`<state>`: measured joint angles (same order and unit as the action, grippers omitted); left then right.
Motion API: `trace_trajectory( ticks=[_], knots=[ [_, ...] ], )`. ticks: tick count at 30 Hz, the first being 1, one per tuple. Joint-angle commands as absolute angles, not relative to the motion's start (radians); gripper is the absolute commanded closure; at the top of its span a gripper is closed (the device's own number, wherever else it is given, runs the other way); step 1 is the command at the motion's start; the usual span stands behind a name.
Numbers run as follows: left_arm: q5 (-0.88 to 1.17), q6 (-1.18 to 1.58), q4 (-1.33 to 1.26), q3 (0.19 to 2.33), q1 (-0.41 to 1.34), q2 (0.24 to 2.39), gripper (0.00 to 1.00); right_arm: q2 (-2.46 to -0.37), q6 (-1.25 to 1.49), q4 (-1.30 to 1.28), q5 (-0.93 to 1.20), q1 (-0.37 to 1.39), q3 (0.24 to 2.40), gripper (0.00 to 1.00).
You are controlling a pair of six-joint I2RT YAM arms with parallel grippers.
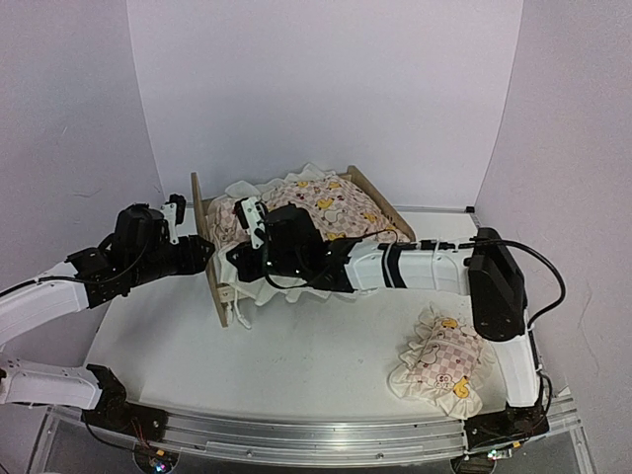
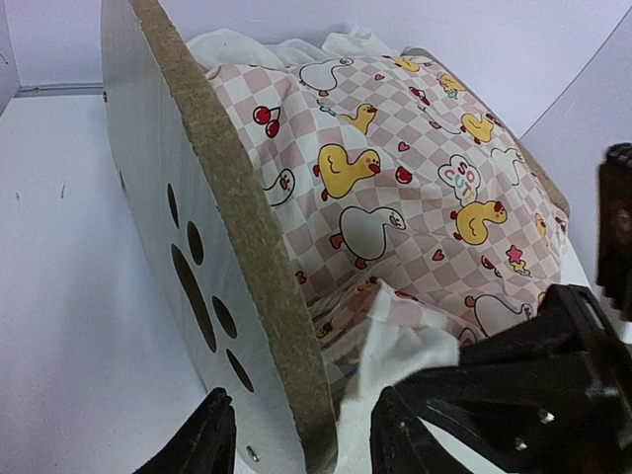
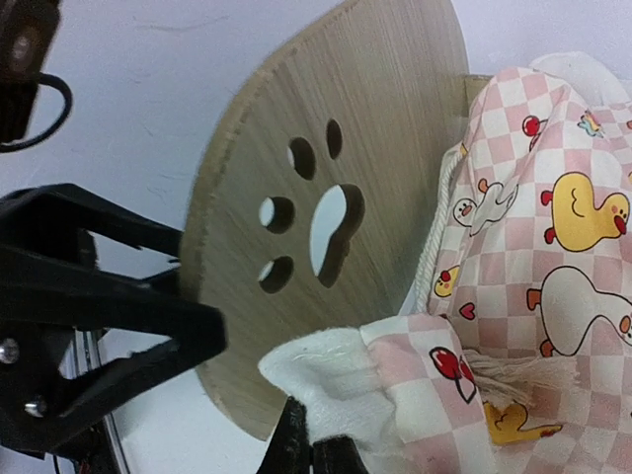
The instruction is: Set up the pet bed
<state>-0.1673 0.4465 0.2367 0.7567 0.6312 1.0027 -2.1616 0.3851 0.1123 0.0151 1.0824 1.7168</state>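
the pet bed (image 1: 381, 203) sits on the bench (image 1: 296, 365) toward 12 o'clock, its headboard (image 2: 188, 247) at the 9 o'clock end, with the duck-print quilt (image 2: 415, 168) heaped inside it. the pillow (image 1: 439, 365) lies apart at about 4 o'clock.

the right arm (image 1: 395, 267) reaches across the bed, and its jaws are together, pinching the quilt's white frilled corner just beside the headboard. the left arm (image 1: 138, 252) comes in from 9 o'clock, and its jaws stand apart, one on each side of the headboard's edge without gripping it.

this looks like spreading the quilt. i'd steady the headboard first, then draw the corner low and slowly along the frame. a quick tug could drag or tip the light bed.
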Motion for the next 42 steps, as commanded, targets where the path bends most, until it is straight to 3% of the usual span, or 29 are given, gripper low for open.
trace_trajectory(
  ticks=[1, 9, 15, 19, 23, 26, 29, 31, 36, 42],
  knots=[
    [-0.160, 0.457, 0.219, 0.766, 0.627, 1.011, 0.53, -2.241, 0.363, 0.056, 0.139, 1.061, 1.805, 0.95],
    [-0.175, 0.458, 0.219, 0.765, 0.626, 1.025, 0.55, -2.299, 0.368, -0.026, 0.128, 1.052, 1.906, 0.85],
    [-0.191, 0.455, 0.220, 0.761, 0.626, 1.025, 0.55, -2.210, 0.449, -0.272, 0.106, 1.053, 1.928, 0.61],
    [-0.199, 0.449, 0.220, 0.757, 0.627, 1.019, 0.54, -2.055, 0.500, -0.312, 0.156, 1.052, 1.750, 0.36],
    [-0.199, 0.451, 0.220, 0.755, 0.627, 1.027, 0.53, -1.957, 0.476, -0.349, 0.199, 1.052, 1.671, 0.17],
    [-0.192, 0.453, 0.219, 0.751, 0.626, 1.037, 0.51, -1.946, 0.439, -0.357, 0.242, 1.047, 1.666, 0.09],
    [-0.176, 0.459, 0.219, 0.751, 0.626, 1.047, 0.51, -2.001, 0.419, -0.372, 0.257, 1.028, 1.724, 0.09],
    [-0.165, 0.460, 0.219, 0.753, 0.626, 1.046, 0.50, -2.029, 0.435, -0.374, 0.270, 1.026, 1.754, 0.15],
    [-0.173, 0.455, 0.220, 0.753, 0.627, 1.025, 0.48, -2.013, 0.427, -0.312, 0.205, 1.100, 1.642, 0.21],
    [-0.176, 0.449, 0.223, 0.755, 0.627, 1.019, 0.49, -2.007, 0.574, 0.079, 0.137, 1.119, 1.383, 0.22]
  ],
)
